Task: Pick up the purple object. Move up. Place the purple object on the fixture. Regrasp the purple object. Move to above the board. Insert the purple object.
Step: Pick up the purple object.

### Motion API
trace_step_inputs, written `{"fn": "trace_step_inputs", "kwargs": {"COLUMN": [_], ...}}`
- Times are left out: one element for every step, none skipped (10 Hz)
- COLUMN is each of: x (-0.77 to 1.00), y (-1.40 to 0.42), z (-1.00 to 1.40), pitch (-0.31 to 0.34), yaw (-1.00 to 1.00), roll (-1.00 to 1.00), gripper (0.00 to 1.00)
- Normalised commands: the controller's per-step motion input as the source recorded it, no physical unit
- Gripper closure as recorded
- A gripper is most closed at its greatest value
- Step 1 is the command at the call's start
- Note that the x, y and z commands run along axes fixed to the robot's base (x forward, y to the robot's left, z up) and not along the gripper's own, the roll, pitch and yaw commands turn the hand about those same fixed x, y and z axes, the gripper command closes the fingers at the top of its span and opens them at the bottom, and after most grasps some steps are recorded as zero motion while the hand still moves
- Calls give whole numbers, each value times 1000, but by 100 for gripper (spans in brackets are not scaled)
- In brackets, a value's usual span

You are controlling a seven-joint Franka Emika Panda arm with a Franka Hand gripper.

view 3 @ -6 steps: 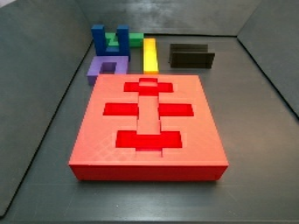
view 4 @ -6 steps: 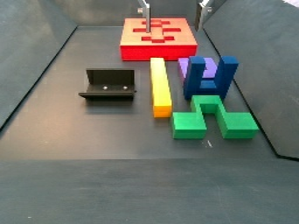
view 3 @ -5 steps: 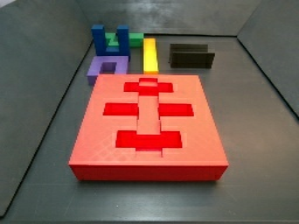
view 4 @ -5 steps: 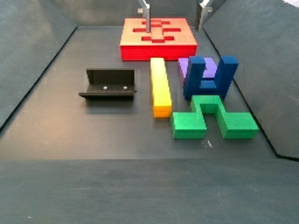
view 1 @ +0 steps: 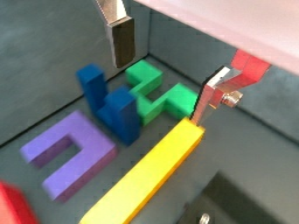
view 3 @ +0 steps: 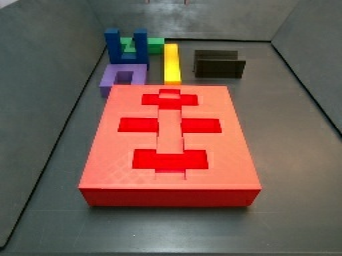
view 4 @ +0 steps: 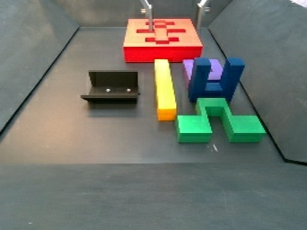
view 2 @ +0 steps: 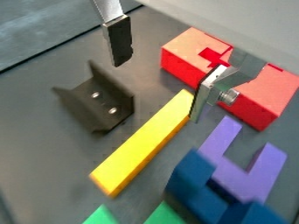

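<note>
The purple object (view 3: 124,78) is a U-shaped block lying flat on the floor at the board's far end, next to the blue block; it shows in both wrist views (view 1: 70,153) (view 2: 239,162). In a side view (view 4: 189,67) the blue block mostly hides it. The gripper (view 1: 163,70) (view 2: 163,68) hangs high above the yellow bar, open and empty, apart from every piece. Only its fingertips (view 4: 150,8) show at the top edge of a side view. The black fixture (view 3: 219,64) (view 4: 110,87) (view 2: 96,99) stands empty. The red board (view 3: 167,140) (view 4: 162,36) (view 2: 193,57) has empty recesses.
A yellow bar (view 4: 164,87) (view 1: 152,171) lies between the fixture and the other blocks. A blue U-shaped block (view 4: 216,76) (view 1: 111,101) stands upright beside the purple one. A green block (view 4: 216,121) (view 1: 158,92) lies past it. Grey walls ring the floor.
The fingertips at the top edge of a side view have shifted slightly. No piece has moved.
</note>
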Motion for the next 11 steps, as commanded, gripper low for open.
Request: {"fn": "trace_step_inputs", "kwargs": {"x": [86, -11, -320, -449, -503, -397, -269, -240, -80, -137, -77], "y": [-831, -860, -729, -600, -437, -294, -123, -43, -91, -94, -137], "z": [-189, -277, -343, -329, -477, -386, -329, -357, -326, -334, -254], "pitch": [21, -26, -196, -246, -280, -164, -147, -100, 0, 0, 0], "yaw": [0, 91, 157, 220, 206, 123, 109, 9, -37, -137, -40], "roll": [253, 200, 39, 0, 0, 0, -13, -3, 7, 7, 10], "gripper": [0, 0, 0, 0, 0, 0, 0, 0, 0, 0, 0]}}
